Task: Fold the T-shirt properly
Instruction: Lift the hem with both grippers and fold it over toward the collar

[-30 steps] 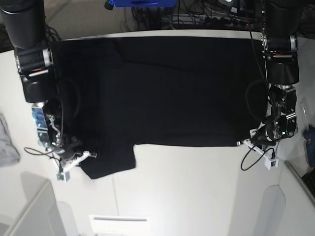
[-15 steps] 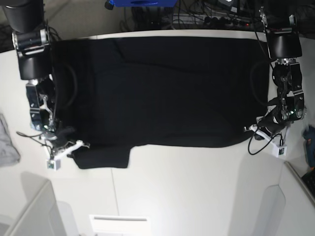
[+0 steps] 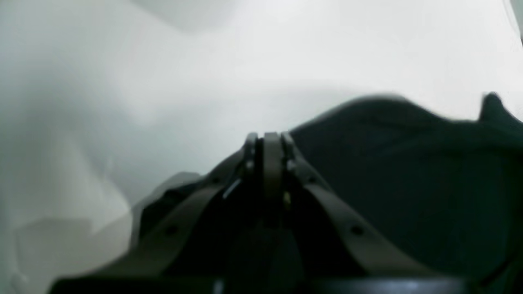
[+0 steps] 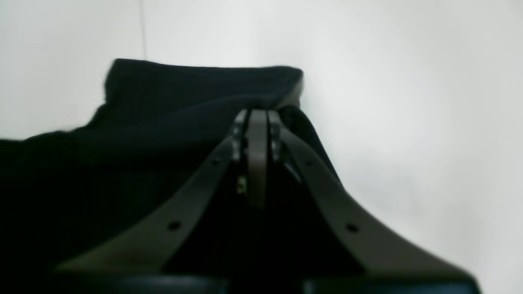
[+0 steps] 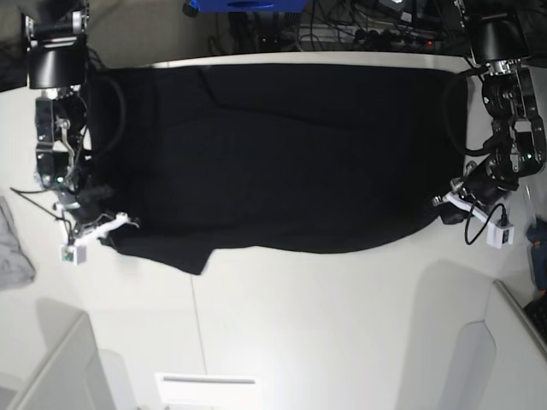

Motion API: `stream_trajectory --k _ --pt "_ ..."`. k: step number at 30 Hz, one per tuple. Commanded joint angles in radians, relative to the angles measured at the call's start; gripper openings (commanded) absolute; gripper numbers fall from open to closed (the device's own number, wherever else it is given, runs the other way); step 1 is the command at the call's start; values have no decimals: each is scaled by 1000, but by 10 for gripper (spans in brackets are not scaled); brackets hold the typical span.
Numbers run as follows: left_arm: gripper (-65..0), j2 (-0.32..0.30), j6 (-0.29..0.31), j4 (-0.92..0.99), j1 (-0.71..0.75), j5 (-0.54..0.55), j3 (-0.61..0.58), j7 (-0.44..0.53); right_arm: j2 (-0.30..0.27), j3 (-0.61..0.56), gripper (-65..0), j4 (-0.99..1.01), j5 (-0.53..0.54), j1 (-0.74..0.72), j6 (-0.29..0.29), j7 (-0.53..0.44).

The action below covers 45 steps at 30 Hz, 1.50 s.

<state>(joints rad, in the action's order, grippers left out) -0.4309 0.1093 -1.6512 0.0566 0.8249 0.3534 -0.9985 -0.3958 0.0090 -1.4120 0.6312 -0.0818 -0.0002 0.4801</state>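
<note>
Spread across the white worktop [image 5: 299, 325], plain black side up: the T-shirt [image 5: 273, 154], long axis running left to right in the base view, far edge close to the worktop's back rim, near hem facing the open white area. At that view's left end, the right pincer [image 5: 96, 224], jaws pressed together and pinching the near corner of the cloth; in the right wrist view the closed right pincer [image 4: 256, 122] sits amid black fabric, with a raised fold just beyond the tips. At the opposite end, the left pincer [image 5: 446, 202], likewise closed on the shirt's near corner; in the left wrist view the left pincer [image 3: 267, 143] shows cloth on its right and bare worktop to its left. From each pincer, the bulk of the shirt lies inward and away toward the back rim, so probably a carry of the near hem over the body toward the far edge. Each arm nearest its own corner. Plenty of bare worktop on the near side; a small grey cloth [image 5: 12, 248] at the left border, well apart from the shirt; little spare room past the far edge.
</note>
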Motion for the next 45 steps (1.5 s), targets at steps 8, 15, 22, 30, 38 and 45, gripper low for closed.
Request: stream_trajectory --k 8,15,22,30,38,45 --pt "-650 -19 7 -126 121 15 115 13 -16 82 -650 -157 6 121 2 13" --pt "-650 -19 8 -174 206 15 151 13 4 138 -650 -258 6 198 2 65" --pt "-650 -30 8 -182 260 15 149 13 7 196 -650 -341 6 259 2 128" --pt "-650 -52 8 -241 308 17 149 13 7 200 -650 -415 6 334 2 128" --pt "-650 -52 76 -243 346 17 149 13 45 282 -650 -487 5 419 2 128" --pt "-650 -49 140 -243 397 14 214 13 47 286 -650 -550 6 491 2 128"
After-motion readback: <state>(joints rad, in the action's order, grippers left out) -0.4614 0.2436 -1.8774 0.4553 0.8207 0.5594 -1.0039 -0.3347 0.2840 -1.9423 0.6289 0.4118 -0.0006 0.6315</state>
